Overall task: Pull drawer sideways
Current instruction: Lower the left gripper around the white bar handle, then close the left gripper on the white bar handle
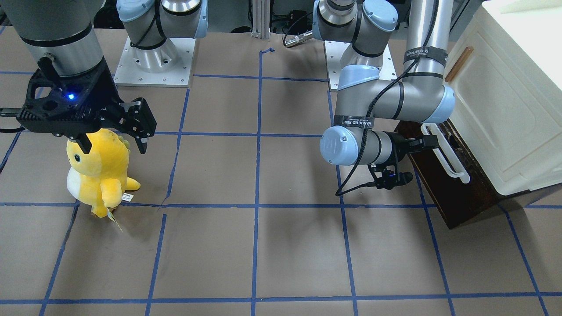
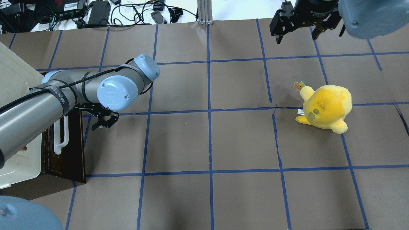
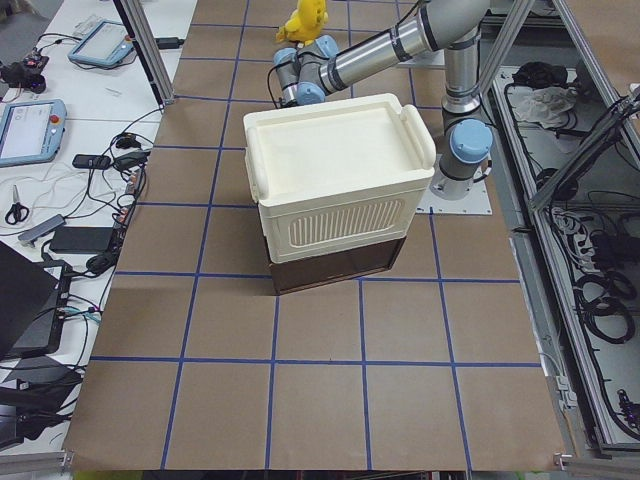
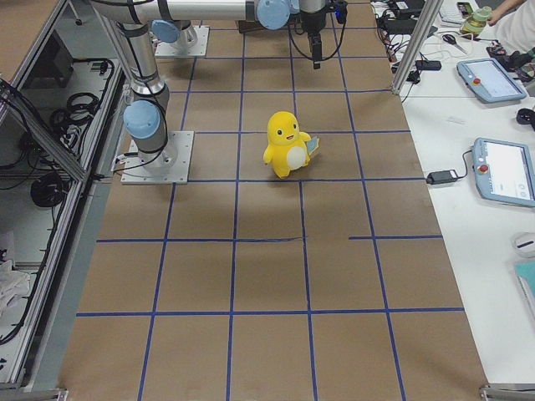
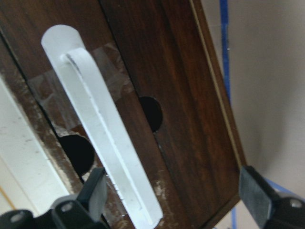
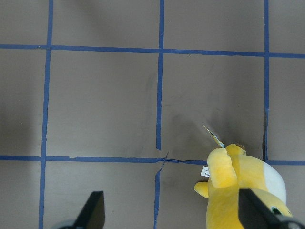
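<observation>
The dark brown drawer (image 1: 456, 197) sits under a cream-white cabinet (image 1: 505, 109), and its front stands out past the cabinet. Its long white bar handle (image 1: 445, 151) runs along the front. My left gripper (image 1: 428, 141) is level with the handle's far end and points at the drawer front. In the left wrist view the gripper (image 5: 174, 191) is open. The handle (image 5: 105, 138) lies between the fingers, close to the left finger (image 5: 93, 195), on the drawer front (image 5: 181, 71). My right gripper (image 1: 114, 147) is open and empty, high above the table.
A yellow plush toy (image 1: 99, 175) stands on the brown paper below my right gripper; it also shows in the overhead view (image 2: 326, 107). The cabinet (image 2: 12, 83) stands on the table's left side. Blue tape lines grid the table.
</observation>
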You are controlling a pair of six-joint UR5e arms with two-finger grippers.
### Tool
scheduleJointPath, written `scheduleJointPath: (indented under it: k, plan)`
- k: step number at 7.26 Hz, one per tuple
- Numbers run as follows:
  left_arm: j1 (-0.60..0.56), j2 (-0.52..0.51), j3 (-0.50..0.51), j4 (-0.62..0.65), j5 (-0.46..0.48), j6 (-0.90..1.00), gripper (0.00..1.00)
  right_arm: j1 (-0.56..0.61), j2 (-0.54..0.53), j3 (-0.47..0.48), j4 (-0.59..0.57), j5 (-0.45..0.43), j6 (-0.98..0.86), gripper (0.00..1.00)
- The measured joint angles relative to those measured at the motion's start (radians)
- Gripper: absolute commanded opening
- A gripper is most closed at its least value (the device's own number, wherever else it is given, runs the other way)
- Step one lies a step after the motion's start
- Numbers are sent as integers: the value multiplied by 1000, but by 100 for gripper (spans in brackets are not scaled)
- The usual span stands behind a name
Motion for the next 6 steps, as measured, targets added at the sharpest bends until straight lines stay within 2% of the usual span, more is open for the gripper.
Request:
scheduleJointPath:
  k: [2,6]
  plan:
    - [-1,-21,0,-57,123,-31,100,0,0,0,0,0,0,100]
    - [3,-48,0,-69,169,-39,100,0,0,0,0,0,0,100]
